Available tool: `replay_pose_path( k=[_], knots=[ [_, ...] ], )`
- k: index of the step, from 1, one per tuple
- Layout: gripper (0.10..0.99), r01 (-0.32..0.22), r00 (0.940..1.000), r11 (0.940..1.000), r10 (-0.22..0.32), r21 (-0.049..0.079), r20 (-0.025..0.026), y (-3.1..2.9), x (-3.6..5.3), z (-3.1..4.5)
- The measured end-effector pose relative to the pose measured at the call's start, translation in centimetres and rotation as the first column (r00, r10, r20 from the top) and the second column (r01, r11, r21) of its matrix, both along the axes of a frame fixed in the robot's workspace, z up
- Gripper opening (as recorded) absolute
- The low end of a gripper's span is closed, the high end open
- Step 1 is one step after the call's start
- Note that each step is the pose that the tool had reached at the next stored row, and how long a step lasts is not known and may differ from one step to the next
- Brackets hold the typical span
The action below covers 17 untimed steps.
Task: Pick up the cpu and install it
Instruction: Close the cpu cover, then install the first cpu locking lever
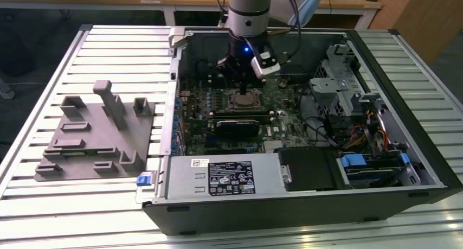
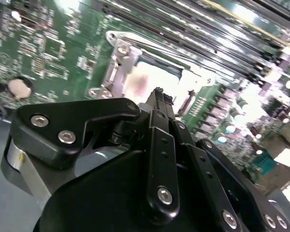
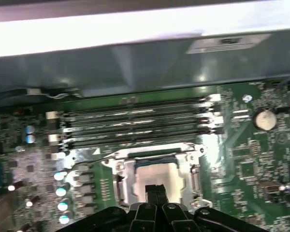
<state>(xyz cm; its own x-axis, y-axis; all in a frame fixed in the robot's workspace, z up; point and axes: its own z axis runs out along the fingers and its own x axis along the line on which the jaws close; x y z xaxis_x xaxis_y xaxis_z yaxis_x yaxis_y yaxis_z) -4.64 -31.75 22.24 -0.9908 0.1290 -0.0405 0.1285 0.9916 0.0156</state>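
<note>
Currently gripper [image 3: 155, 189] fingers pinched together, holding nothing, just above cpu [image 3: 152, 174], which lies in socket [image 3: 118, 167]. Risk: pressing down on a skewed chip could bend socket pins.

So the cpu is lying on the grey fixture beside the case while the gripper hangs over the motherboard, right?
Not quite. The cpu lies flat in the socket on the motherboard, not on the grey fixture; the first wrist view shows it. The gripper does hang over the motherboard, just above the cpu.
</note>
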Motion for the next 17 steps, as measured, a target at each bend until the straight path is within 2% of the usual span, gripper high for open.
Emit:
replay_pose_path(
  k=[4,17],
  knots=[
    [0.106,0.000,1.0000,1.0000,0.000,0.000,-0.0001,-0.01,0.66,0.00],
    [0.106,0.000,1.0000,1.0000,0.000,0.000,-0.0001,0.00,0.67,0.47]
  ],
)
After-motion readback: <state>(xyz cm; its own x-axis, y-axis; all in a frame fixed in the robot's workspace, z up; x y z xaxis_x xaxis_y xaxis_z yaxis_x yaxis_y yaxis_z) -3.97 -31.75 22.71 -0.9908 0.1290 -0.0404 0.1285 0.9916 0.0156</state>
